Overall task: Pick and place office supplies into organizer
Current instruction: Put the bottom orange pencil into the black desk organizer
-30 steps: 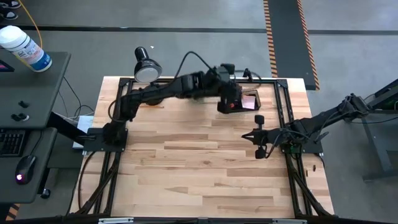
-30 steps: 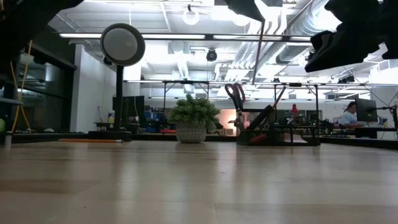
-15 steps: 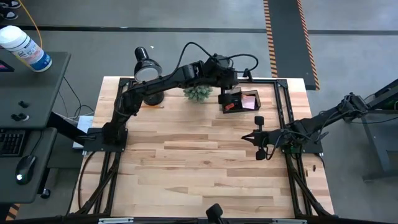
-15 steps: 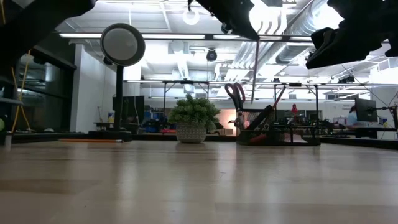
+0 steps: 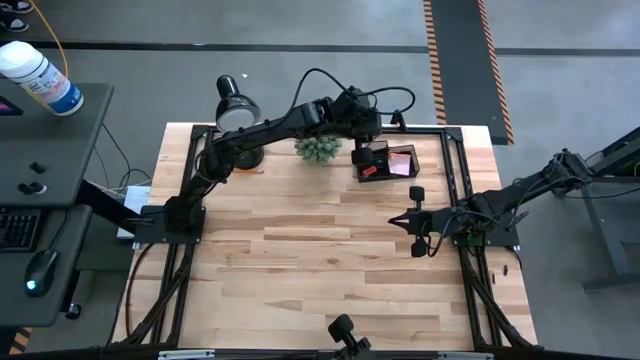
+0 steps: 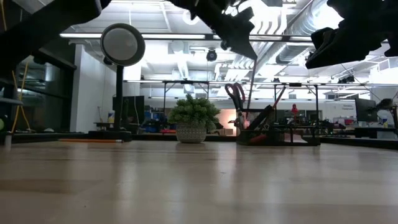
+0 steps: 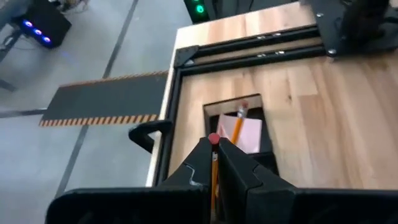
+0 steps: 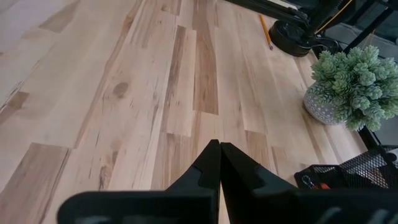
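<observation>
my left gripper point(image 7: 214, 163) has lowered toward the organizer, clamped on a pencil point(image 7: 213, 163); this insertion is not yet done. left arm reaches over the plant point(image 5: 318, 149). right gripper point(image 5: 396, 220) waits closed, empty, near the right edge.

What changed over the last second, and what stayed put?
The left gripper, shut on a pencil, lowered toward the organizer, uncovering the plant. The right gripper stayed shut and parked mid-table; organizer and lamp unmoved.
</observation>
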You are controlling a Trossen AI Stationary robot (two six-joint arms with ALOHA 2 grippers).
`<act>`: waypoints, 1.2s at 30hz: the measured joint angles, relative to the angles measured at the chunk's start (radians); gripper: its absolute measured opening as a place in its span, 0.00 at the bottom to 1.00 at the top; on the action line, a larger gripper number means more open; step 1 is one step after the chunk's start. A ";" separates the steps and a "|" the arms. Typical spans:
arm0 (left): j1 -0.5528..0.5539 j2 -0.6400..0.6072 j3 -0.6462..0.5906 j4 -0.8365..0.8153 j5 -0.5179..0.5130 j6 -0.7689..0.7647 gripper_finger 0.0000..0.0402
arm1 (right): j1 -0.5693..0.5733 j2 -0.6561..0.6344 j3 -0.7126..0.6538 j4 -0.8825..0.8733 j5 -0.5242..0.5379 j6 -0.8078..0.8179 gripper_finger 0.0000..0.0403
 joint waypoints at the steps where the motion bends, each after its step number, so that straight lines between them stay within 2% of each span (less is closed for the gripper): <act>1: 0.006 0.006 0.001 0.006 0.002 0.000 0.00 | 0.000 0.000 0.000 0.000 0.000 0.000 0.00; 12: 0.052 0.069 -0.001 0.026 0.113 -0.077 0.00 | 0.000 0.000 0.000 0.000 0.000 0.000 0.00; 21: 0.077 0.089 0.000 0.038 0.091 -0.093 0.00 | 0.000 0.000 0.000 0.000 -0.001 0.000 0.00; 29: 0.082 0.089 -0.001 0.020 0.136 -0.096 0.00 | 0.000 0.000 0.000 -0.001 -0.001 0.000 0.00; 36: 0.082 0.089 -0.001 0.017 0.130 -0.079 0.06 | 0.000 0.000 0.000 -0.001 0.000 0.000 0.00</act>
